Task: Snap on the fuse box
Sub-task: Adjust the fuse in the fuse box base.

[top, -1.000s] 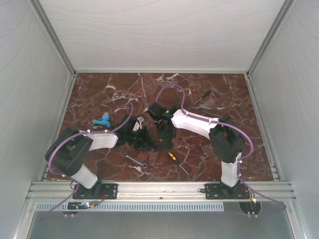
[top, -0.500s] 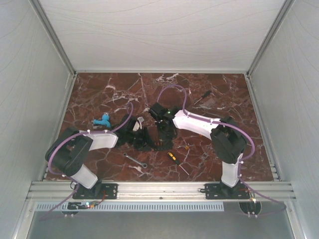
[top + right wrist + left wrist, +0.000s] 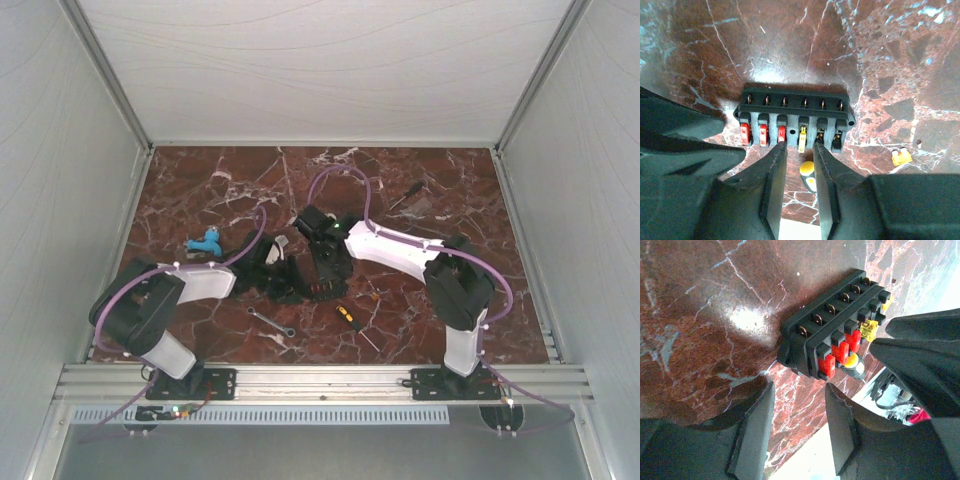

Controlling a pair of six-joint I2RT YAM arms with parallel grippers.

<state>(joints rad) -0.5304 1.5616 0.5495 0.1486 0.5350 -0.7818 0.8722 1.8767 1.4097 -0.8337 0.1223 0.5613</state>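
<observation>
Right claw at the fuse box: the right gripper (image 3: 799, 146) hangs low over the marble-patterned table (image 3: 880, 60). Its two fingers (image 3: 771, 185) are parted by a narrow gap, with nothing clamped between them. The fuse box (image 3: 792, 106) lies flat on the table straight ahead of that claw, its long side set square across the fingertips. The fingertips reach the box's near edge, but whether they touch it cannot be told. In the box's near row, three red fuses (image 3: 762, 134) sit left of the gap and a yellow fuse (image 3: 801, 140) stands directly in front of it. The yellow end of a screwdriver (image 3: 806, 174) shows on the table through the gap between the fingers. A loose yellow fuse (image 3: 901, 157) lies off to the claw's right, apart from the box.

The left gripper (image 3: 800, 390) faces the same box from the right claw's left. Its jaws stand well apart and hold nothing, with only bare table between them. The box lies just beyond its fingertips and to their right, turned at an angle to them. From above, the two claws nearly meet over the box, and a wrench (image 3: 270, 322) lies on their near side.
</observation>
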